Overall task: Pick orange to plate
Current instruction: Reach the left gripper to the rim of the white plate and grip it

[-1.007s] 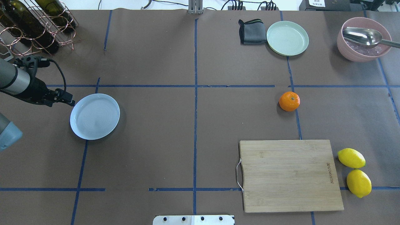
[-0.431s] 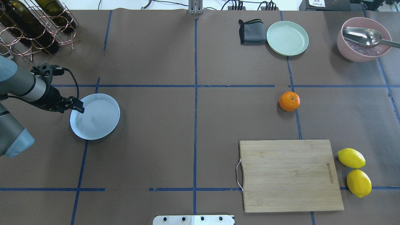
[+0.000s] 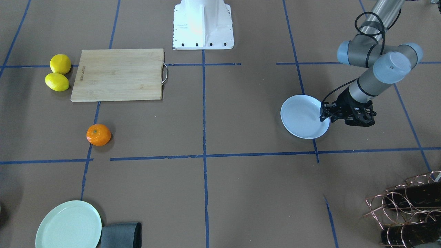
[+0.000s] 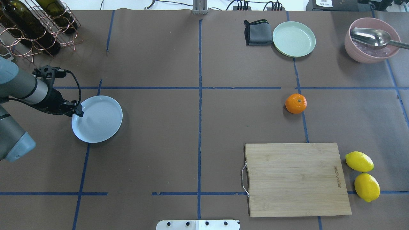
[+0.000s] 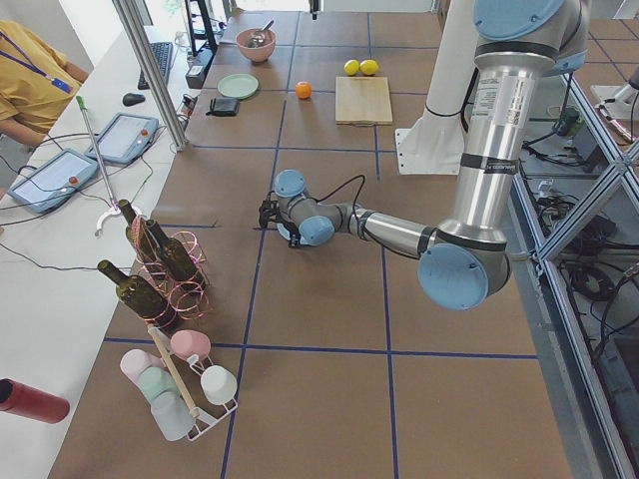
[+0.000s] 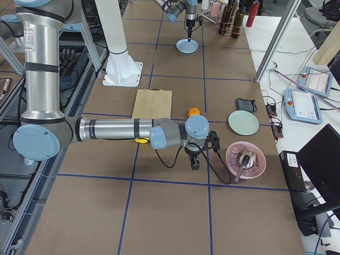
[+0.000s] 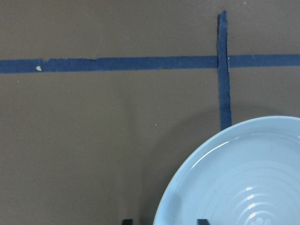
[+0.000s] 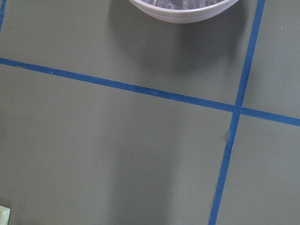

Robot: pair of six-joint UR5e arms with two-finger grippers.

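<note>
Left tool (image 4: 78, 112) has swung in to the rim of the round pale bluish-white plate (image 4: 99, 123), fingers apart and empty, while the small round bright-orange fruit (image 4: 296, 103) sits untouched well off to that plate's right, so the pick looks unstarted.

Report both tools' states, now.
Left tool: open, at the plate rim, holding nothing.
Right tool: open, above the table, holding nothing.

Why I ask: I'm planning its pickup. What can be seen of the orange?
The orange is small, round and bright orange, with a finely dimpled peel and a dark stem spot facing up. It looks whole and unpeeled. It rests on the brown table, over a blue tape line, on the robot's right side, beyond the wooden cutting board and apart from it. Nothing else touches it.
</note>
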